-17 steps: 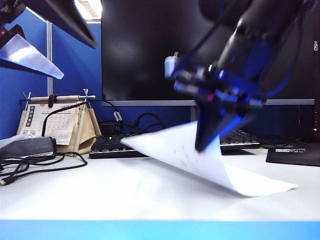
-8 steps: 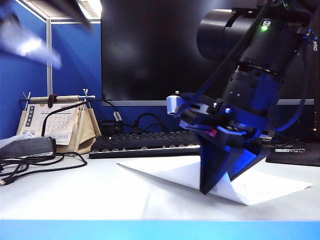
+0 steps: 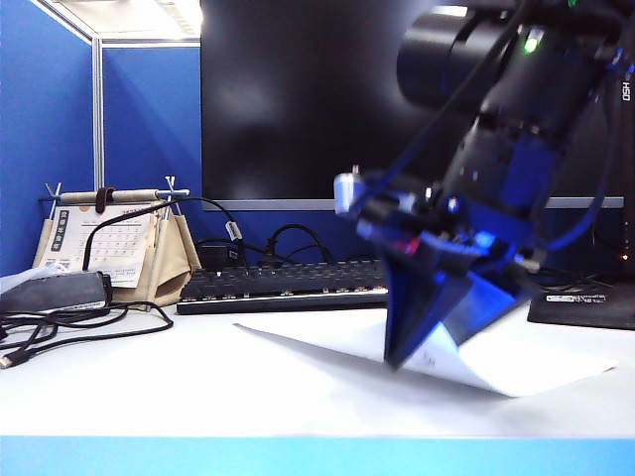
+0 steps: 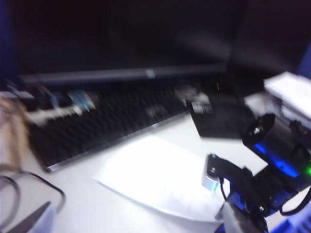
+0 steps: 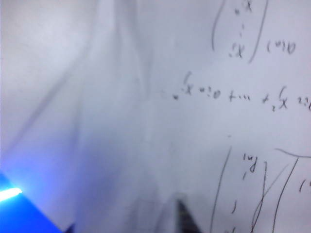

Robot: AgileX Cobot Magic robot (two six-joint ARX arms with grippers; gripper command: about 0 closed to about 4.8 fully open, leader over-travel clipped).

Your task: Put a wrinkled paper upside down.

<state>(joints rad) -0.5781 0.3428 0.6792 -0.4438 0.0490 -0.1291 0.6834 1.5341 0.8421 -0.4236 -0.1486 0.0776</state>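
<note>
On bench before keyboard, we saw wrinkled paper lying near flat, one edge lifted. Right gripper tip-down on it, jaws parted, apparently gripping nothing. Left gripper: jaws open.

wrinkled paper: laid on the counter, before the keyboard
right pincer: set upon the paper's right part
monitor: placed behind the keyboard
calendar: stood left of the keyboard
left pincer: jaws open
</note>
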